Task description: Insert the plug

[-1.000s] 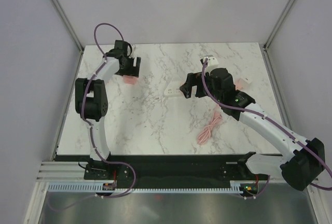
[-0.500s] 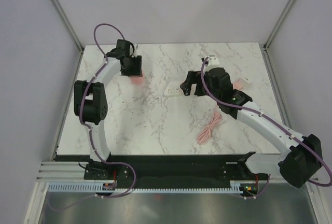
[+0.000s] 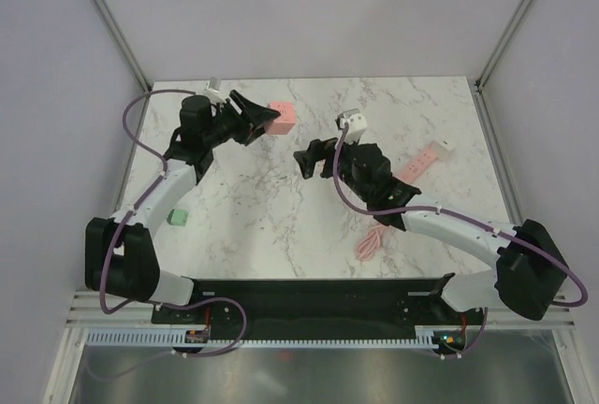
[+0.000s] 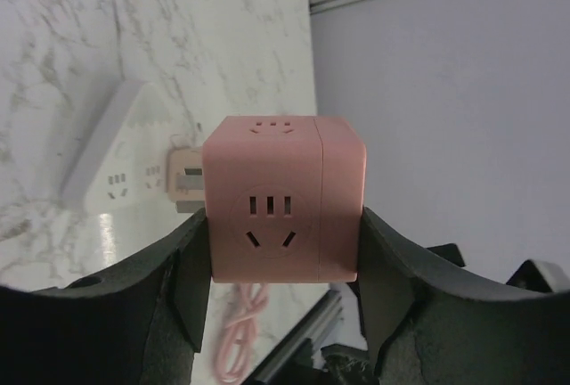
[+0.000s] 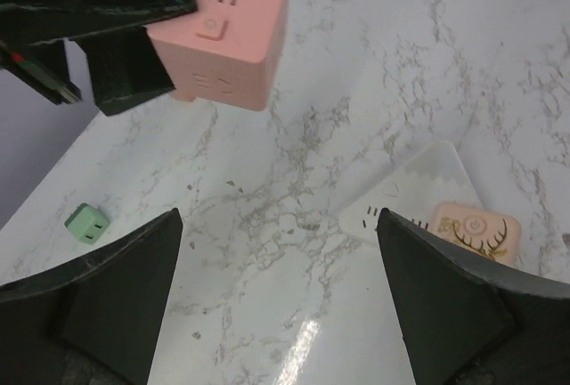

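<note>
Left pincer [image 4: 283, 225] clamps the pink socket cube [image 4: 272, 153], held squarely between its jaws.

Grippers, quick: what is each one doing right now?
Left gripper: shut on the pink cube socket, held off the table.
Right gripper: open, nothing between its fingers.

The pink cube [image 4: 283, 211] hides part of the small pink block.
</note>
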Robot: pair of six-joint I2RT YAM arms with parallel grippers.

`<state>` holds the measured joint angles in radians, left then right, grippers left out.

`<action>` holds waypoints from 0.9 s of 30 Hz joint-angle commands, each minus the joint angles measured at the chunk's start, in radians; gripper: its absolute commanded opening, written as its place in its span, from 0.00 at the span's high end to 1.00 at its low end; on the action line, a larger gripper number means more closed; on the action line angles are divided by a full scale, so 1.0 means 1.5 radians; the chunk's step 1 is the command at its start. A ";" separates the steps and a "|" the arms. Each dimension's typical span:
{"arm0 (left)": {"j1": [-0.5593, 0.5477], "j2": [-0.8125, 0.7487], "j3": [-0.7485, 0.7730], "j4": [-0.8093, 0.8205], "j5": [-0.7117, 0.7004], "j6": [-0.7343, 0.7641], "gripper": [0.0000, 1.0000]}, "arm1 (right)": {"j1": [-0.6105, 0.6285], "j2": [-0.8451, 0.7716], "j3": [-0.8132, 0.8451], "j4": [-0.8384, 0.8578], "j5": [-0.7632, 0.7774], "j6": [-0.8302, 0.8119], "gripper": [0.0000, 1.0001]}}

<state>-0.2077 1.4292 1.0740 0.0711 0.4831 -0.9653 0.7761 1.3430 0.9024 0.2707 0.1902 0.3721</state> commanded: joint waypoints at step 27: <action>-0.068 -0.204 -0.154 0.215 -0.052 -0.356 0.98 | 0.124 0.107 0.076 0.380 0.136 -0.214 0.08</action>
<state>-0.2993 1.1564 0.8310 0.3363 0.4278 -1.4601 0.9539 1.5047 0.9733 0.7784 0.4000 0.0731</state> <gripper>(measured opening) 0.644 0.928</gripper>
